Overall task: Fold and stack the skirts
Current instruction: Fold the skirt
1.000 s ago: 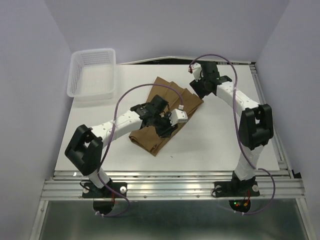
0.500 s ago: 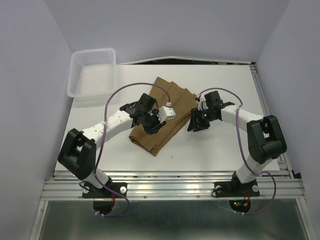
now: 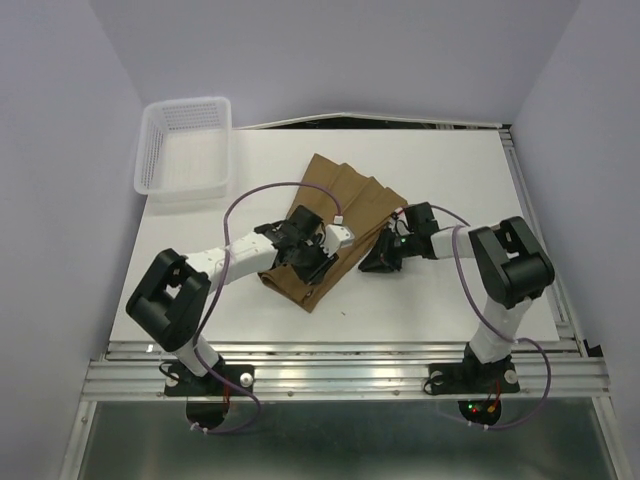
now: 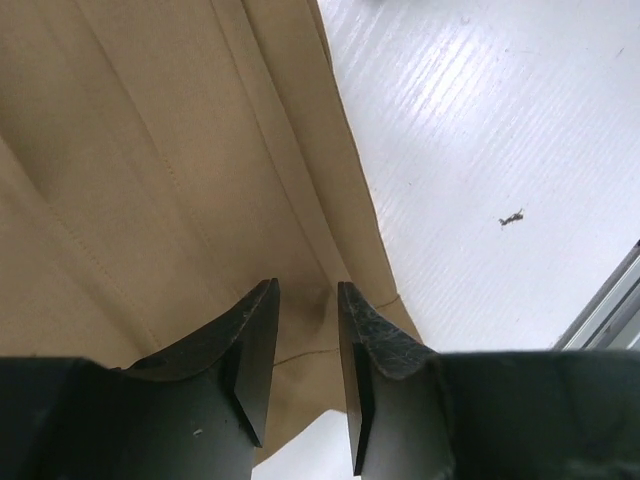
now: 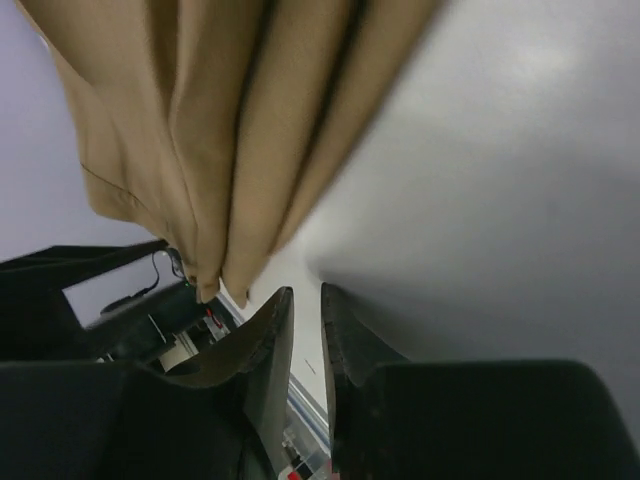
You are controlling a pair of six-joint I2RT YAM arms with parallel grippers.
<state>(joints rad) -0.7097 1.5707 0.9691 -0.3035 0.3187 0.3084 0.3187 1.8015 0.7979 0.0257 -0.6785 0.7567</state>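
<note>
The tan skirt (image 3: 345,195) lies folded in a long diagonal strip on the white table (image 3: 460,170). My left gripper (image 3: 318,262) is low over its near end. In the left wrist view the left gripper (image 4: 308,290) has a narrow gap between its jaws, nothing between them, over the skirt's (image 4: 150,150) hemmed near corner. My right gripper (image 3: 376,262) lies low on the table just right of the skirt's edge. In the right wrist view the right gripper (image 5: 306,292) has its jaws almost together and empty, with the skirt's folded layers (image 5: 200,120) just ahead.
A white mesh basket (image 3: 146,140) stands at the table's far left corner. The metal rail (image 3: 340,352) runs along the near edge. The purple walls close in on both sides. A small dark speck (image 4: 512,216) lies on the table near the skirt's corner.
My right arm swung down from the skirt's far right corner to table level beside the skirt's right edge. My left gripper shifted slightly along the skirt's near half.
</note>
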